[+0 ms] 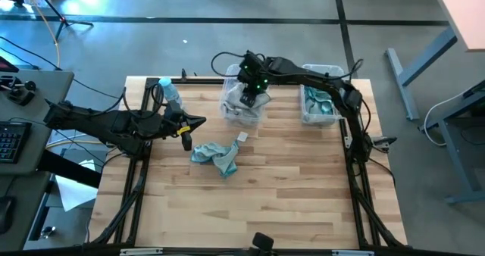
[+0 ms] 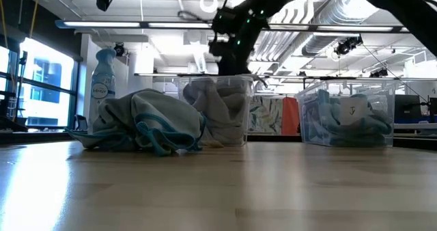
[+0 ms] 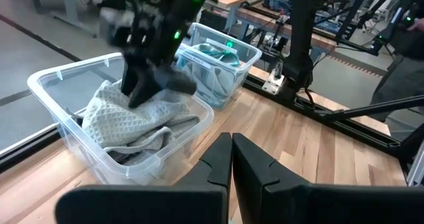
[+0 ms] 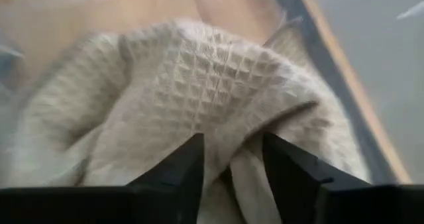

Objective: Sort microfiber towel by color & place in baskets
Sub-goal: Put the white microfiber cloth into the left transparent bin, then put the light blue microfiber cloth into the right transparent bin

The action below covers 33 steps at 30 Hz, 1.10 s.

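Right gripper: We see the right gripper reaching down into the near-centre basket, its jaws parted a little with a fold of pale grey towel lying between and ahead of them; whether the fingers actually pinch the cloth we cannot tell.
Left gripper: The left gripper hangs over the table's left side, its jaws pressed together on nothing, pointing toward the grey basket ahead of it.
Grey towels: A heap of waffle-weave grey cloth fills the basket directly under the right jaws.
Teal towels: Blue-teal cloths lie in the second basket, off to the side of the right jaws, near the right frame rail.
Unsorted pile: A crumpled heap of teal and grey cloths rests on the boards just beyond the left jaws.
Surface: We work over a pale wooden plank table edged by a black frame; a small white block sits between the pile and the grey basket.
Room: A spray bottle stands at the far left corner; behind the table, a grey concrete floor, ceiling ducts, strip lights and windows.
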### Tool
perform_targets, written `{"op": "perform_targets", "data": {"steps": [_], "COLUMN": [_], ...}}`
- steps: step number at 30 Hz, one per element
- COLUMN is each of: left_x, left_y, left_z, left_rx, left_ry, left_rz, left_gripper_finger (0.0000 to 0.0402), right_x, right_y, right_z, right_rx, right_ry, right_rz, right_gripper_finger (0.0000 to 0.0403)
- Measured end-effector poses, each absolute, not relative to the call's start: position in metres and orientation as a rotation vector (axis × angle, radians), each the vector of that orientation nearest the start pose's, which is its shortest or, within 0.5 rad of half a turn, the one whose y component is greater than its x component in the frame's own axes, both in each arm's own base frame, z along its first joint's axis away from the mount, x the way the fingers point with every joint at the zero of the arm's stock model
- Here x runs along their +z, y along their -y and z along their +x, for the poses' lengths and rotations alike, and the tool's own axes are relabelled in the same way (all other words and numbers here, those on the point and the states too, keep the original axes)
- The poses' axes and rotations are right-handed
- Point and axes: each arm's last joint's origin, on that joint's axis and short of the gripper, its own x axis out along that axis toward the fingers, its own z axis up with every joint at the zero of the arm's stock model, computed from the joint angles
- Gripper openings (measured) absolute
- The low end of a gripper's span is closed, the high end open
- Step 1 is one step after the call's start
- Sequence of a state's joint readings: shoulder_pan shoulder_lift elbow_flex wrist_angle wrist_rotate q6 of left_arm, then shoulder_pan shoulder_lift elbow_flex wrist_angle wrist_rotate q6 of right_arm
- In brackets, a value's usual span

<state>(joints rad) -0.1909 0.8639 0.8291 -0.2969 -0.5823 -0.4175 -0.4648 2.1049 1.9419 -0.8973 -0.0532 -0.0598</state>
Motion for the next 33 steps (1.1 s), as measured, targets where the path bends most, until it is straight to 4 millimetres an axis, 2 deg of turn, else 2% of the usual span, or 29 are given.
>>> {"op": "perform_targets", "data": {"steps": [6, 10, 13, 18, 24, 29, 33], "left_x": [0.323, 0.318, 0.315, 0.311, 0.307, 0.296, 0.283], "left_y": [0.019, 0.018, 0.018, 0.019, 0.02, 0.023, 0.025], "left_z": [0.181, 0.179, 0.178, 0.178, 0.184, 0.196, 0.208], "left_rx": [0.451, 0.458, 0.452, 0.446, 0.41, 0.373, 0.372], "left_ry": [-0.256, -0.301, -0.339, -0.379, -0.424, -0.502, -0.583], "left_rz": [-0.269, -0.249, -0.236, -0.222, -0.182, -0.125, -0.046], "left_gripper_finger": [0.0, 0.0, 0.0, 0.0, 0.0021, 0.0081, 0.0118], "right_x": [0.308, 0.335, 0.354, 0.381, 0.396, 0.398, 0.397], "right_y": [0.192, 0.179, 0.161, 0.119, 0.052, -0.007, -0.051], "right_z": [0.385, 0.365, 0.355, 0.344, 0.335, 0.331, 0.323], "right_rx": [-0.365, -0.399, -0.409, -0.41, -0.357, -0.408, -0.48], "right_ry": [-0.986, -0.977, -0.966, -0.939, -0.972, -0.967, -0.933], "right_rz": [0.231, 0.305, 0.287, 0.216, 0.168, 0.127, 0.121], "right_gripper_finger": [0.0175, 0.0167, 0.0145, 0.0093, 0.0008, 0.0023, 0.001]}}
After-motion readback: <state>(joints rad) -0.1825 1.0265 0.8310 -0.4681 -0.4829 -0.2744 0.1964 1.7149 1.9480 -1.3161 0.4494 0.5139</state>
